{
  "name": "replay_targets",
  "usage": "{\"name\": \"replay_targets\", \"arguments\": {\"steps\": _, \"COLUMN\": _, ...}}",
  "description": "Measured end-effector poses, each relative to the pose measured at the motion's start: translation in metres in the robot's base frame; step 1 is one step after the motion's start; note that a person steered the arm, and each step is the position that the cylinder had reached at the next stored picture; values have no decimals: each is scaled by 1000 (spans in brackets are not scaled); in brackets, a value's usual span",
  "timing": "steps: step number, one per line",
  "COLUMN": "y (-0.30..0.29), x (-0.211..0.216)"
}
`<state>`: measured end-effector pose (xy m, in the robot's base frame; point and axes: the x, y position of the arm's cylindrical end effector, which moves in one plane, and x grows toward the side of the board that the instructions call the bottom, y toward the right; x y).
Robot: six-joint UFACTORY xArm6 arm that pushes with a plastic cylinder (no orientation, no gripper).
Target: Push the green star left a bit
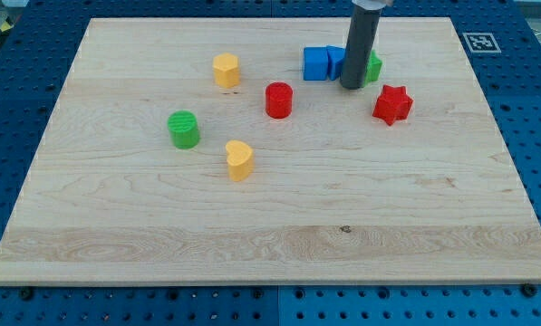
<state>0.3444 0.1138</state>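
Nearest me, at the view's bottom, runs the front edge of the wooden board (270, 263) on its blue pegged table (21, 308). Farther in I see a yellow heart-shaped block (239, 159), then a green cylinder (184, 129) up and to its left. Beyond those stand a red cylinder (279, 100) and, well to the right, a red star (392, 104). A yellow block (226, 70) sits farther back on the left. At the back, my tip (352, 86) rests just in front of a blue block (316, 63) with a second blue piece (335, 60) beside it, and the green star (373, 67) peeks out at the rod's right side, mostly hidden. I have no pincer, only the rod, holding nothing.
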Motion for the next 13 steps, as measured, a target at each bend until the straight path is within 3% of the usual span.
{"name": "replay_targets", "arguments": {"steps": 7, "y": 51, "x": 11}}
{"name": "replay_targets", "arguments": {"steps": 13, "y": 46, "x": -17}}
